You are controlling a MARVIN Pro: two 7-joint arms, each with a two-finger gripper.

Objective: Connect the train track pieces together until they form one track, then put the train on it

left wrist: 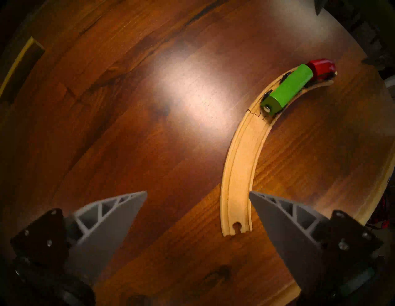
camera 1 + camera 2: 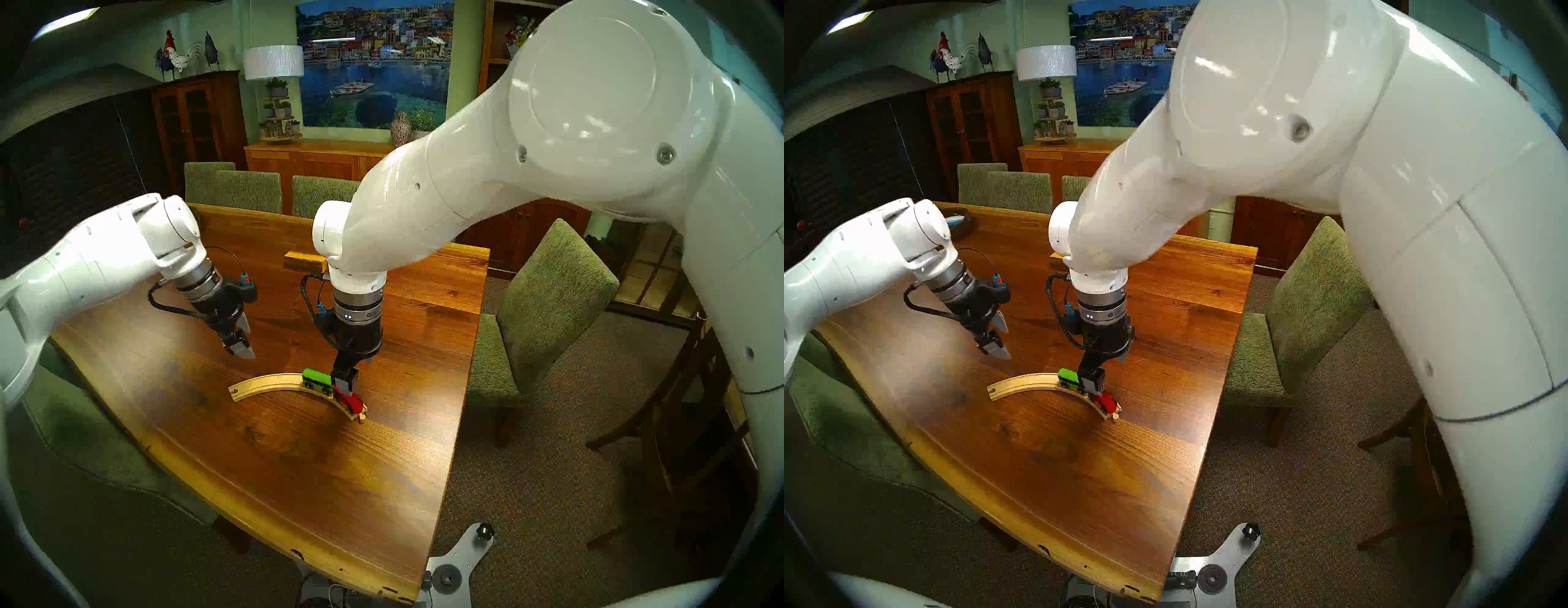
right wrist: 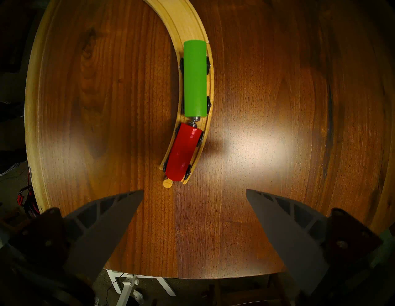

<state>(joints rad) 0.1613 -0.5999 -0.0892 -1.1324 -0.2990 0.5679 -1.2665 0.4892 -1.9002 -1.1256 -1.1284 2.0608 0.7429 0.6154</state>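
Note:
The two train track pieces lie joined as one pale wooden track point(image 2: 263, 384) point(image 2: 1021, 384) point(image 3: 181, 21) near the middle of the table; the seam shows in the left wrist view on the track point(image 1: 239, 171). The train stands on the track's right half: a green car point(image 2: 316, 379) point(image 1: 288, 89) point(image 3: 195, 79) coupled to a red car point(image 2: 350, 401) point(image 1: 321, 67) point(image 3: 183, 153) at the peg end. My right gripper point(image 2: 345, 378) point(image 3: 194, 191) hovers just above the train, open, holding nothing. My left gripper point(image 2: 242, 348) point(image 1: 198, 193) hangs open and empty above the track's left end.
A yellow-brown wooden block point(image 2: 303, 261) lies behind the right wrist. A dark dish point(image 2: 960, 220) sits at the far left of the table point(image 2: 297, 467). Green chairs point(image 2: 547, 305) stand along the right and far sides, close to the table's edges.

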